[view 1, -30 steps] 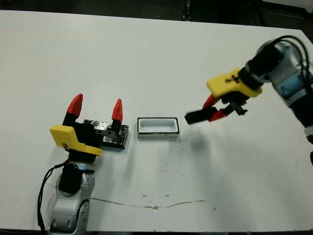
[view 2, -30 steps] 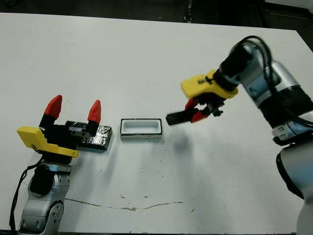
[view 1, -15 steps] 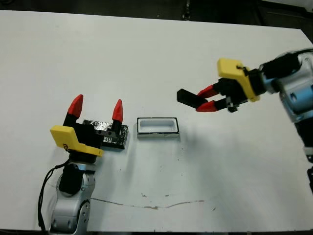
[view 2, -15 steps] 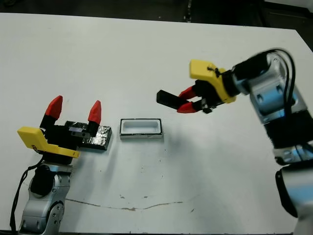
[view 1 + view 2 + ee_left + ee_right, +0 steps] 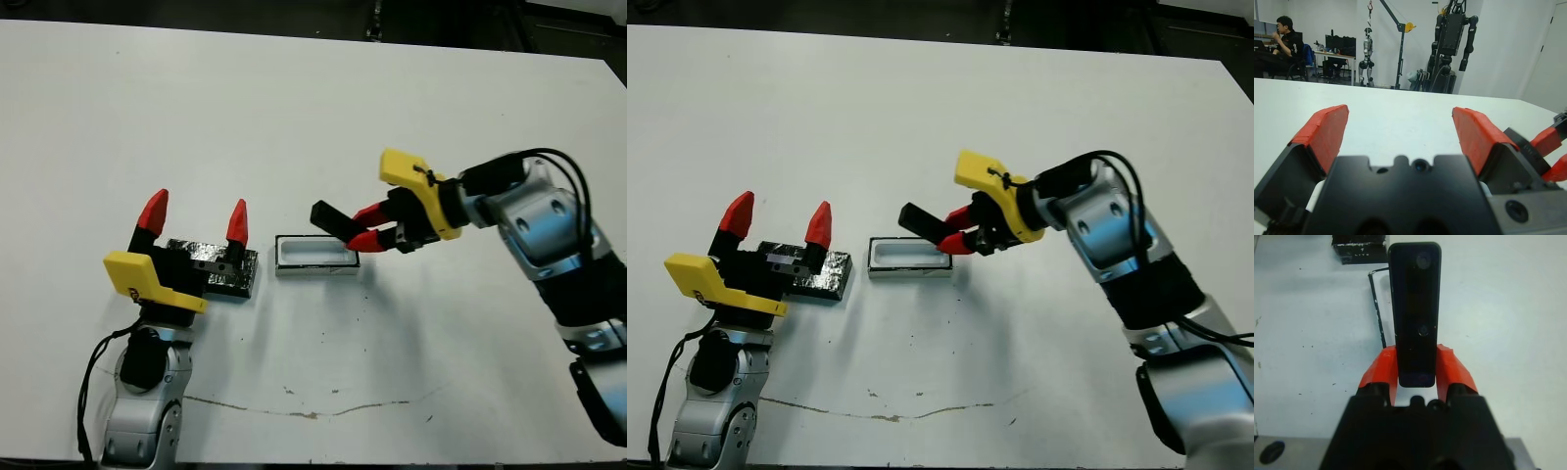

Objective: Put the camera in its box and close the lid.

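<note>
Box (image 5: 315,255) sits open on the white counter (image 5: 294,117), near its middle, long side across the view. White inner walls and floor visible; nothing lies in it

Camera (image 5: 333,217) held in the air by the right gripper (image 5: 364,226), jaws closed on the camera's rear end, red fingers (image 5: 1452,367) on either side of the bar. The camera slants out towards the robot's left, its free end over the right part of the box, above the rim and not touching it. In the right wrist view the camera (image 5: 1414,308) runs straight out from the fingers, glossy dark face up, with the edge of the box (image 5: 1377,303) showing beside it and the lid's end (image 5: 1359,247) beyond

Lid (image 5: 230,274) lies flat on the counter just left of the box, a narrow gap between them, speckled edge showing. Its left part is hidden behind the left gripper (image 5: 193,217)

Left gripper's jaws are spread wide, red tips pointing up and away, nothing between them; it stands over the lid's left portion. It does not touch the lid
</note>
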